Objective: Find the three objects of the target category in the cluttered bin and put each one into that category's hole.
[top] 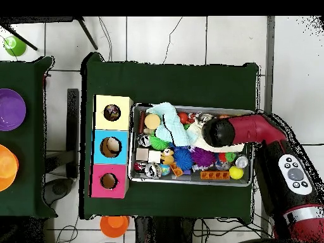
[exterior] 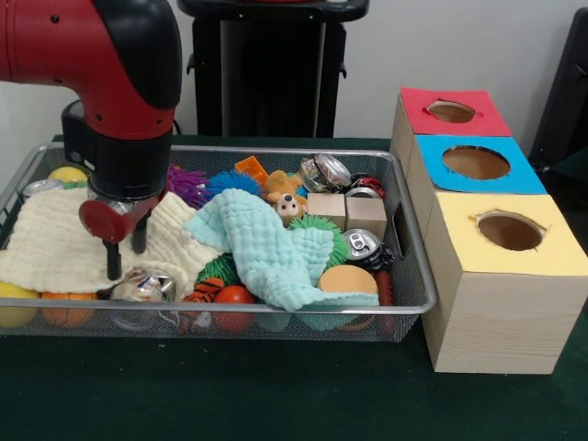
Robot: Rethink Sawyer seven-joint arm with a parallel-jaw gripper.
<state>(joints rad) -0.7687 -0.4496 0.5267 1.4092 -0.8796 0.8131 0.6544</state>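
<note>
The wire mesh bin (exterior: pixel 404 303) fills the left and middle of the table and also shows in the overhead view (top: pixel 190 181). My gripper (exterior: pixel 126 253) hangs over the cream cloth (exterior: pixel 55 243) at the bin's left end, fingers apart with nothing between them. In the overhead view the arm's wrist (top: pixel 218 131) covers it. No patterned ruffled bundle shows in the bin. The round hole (exterior: pixel 510 231) in the yellow-topped box is nearest the camera, right of the bin. In the overhead view something dark and speckled lies inside that hole (top: pixel 112 112).
A mint cloth (exterior: pixel 266 248) drapes over the bin's middle. Around it lie spiky balls (exterior: pixel 188 184), cans (exterior: pixel 360 243), two wooden cubes (exterior: pixel 344 211), a small bear toy (exterior: pixel 287 204) and toy fruit (exterior: pixel 234 296). The blue-topped box (exterior: pixel 478 165) and red-topped box (exterior: pixel 455 115) stand behind the yellow one.
</note>
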